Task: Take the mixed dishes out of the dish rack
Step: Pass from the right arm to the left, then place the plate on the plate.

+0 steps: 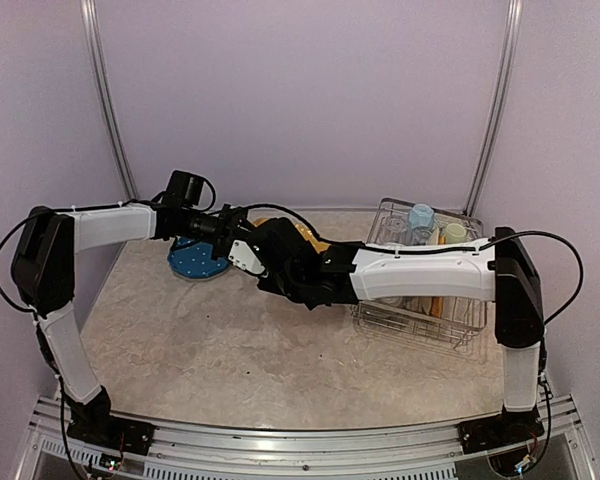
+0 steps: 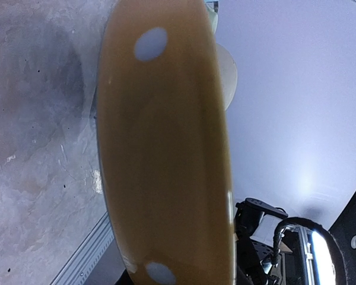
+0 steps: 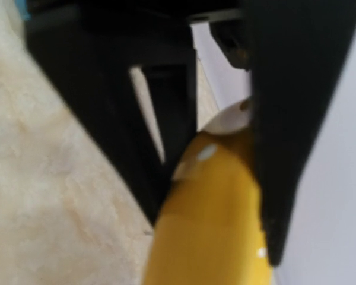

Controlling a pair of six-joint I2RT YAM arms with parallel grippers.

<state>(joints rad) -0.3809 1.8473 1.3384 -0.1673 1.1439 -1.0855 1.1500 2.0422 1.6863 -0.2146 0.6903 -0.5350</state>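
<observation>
Right gripper [image 3: 216,196] pinches the round yellow-orange, white-spotted plate [image 2: 166,154] by its rim. Whether the left gripper [image 1: 228,225] grips it, I cannot tell. Likely rigid, slick, breakable: you should grip its rim firmly.

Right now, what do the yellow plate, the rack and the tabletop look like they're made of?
The plate: probably glazed ceramic or melamine; smooth, glossy yellow with pale spots.
The rack: metal wire, silvery, thin open grid.
The tabletop: marble-look stone or laminate; beige veining, mild sheen.
</observation>
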